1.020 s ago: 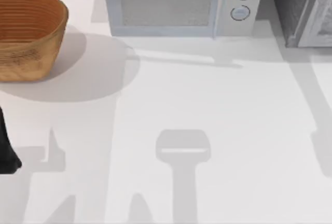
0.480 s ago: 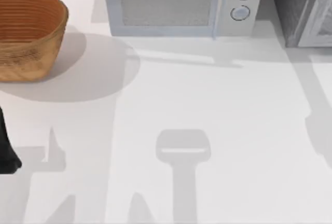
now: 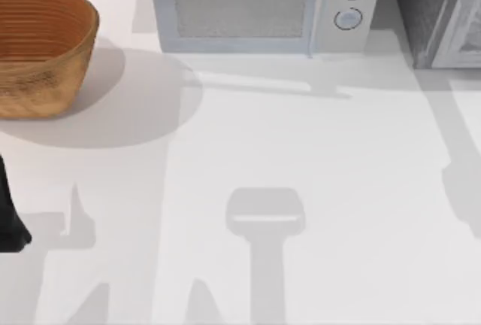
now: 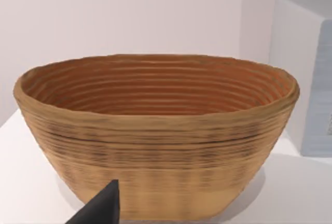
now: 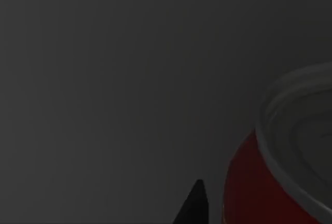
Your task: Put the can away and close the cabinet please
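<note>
Look down from the top and you see the white table [image 3: 316, 152]. At about 8 o'clock, right at the table's left edge, a dark bit of your left arm [image 3: 10, 220] sticks in. Its wrist view looks at the brown woven basket [image 4: 155, 136], and one black fingertip [image 4: 101, 208] pokes up in front of it. You cannot tell if that claw is wide or narrow.

Farther back, the basket [image 3: 41, 47] sits at 10 o'clock. The pale microwave [image 3: 259, 9] stands at 12 o'clock with its door shut. The grey cabinet [image 3: 440, 13] is at 2 o'clock, at the far right corner.

Your right wrist view is dark. In it you can make out the red can [image 5: 259, 182] with its silver rim, close to the camera, and one black fingertip [image 5: 194, 206] beside it. You cannot tell if that claw is holding the can.
</note>
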`<state>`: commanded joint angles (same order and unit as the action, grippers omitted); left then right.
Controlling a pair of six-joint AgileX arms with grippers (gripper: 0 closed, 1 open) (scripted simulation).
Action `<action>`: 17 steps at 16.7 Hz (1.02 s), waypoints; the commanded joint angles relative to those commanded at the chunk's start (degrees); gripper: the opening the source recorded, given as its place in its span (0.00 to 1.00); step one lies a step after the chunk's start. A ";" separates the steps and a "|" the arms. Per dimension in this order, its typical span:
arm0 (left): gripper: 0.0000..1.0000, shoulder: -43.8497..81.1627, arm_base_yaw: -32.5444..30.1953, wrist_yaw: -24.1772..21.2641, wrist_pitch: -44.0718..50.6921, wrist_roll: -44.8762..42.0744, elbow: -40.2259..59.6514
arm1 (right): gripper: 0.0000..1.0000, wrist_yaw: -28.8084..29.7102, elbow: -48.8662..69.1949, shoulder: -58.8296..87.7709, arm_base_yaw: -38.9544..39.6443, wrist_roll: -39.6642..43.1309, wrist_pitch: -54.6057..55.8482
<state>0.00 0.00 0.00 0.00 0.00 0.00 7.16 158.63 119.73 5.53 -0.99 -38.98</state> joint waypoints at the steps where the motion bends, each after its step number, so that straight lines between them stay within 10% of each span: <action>1: 1.00 0.00 0.00 0.00 0.00 0.00 0.00 | 0.15 0.00 0.00 0.00 0.00 0.00 0.00; 12: 1.00 0.00 0.00 0.00 0.00 0.00 0.00 | 0.98 0.00 0.00 0.00 0.00 0.00 0.00; 17: 1.00 0.00 0.00 0.00 0.00 0.00 0.00 | 1.00 0.00 0.00 0.00 0.00 0.00 0.00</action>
<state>0.00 0.00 0.00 0.00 0.00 0.00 7.16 158.63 119.73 5.53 -0.99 -38.98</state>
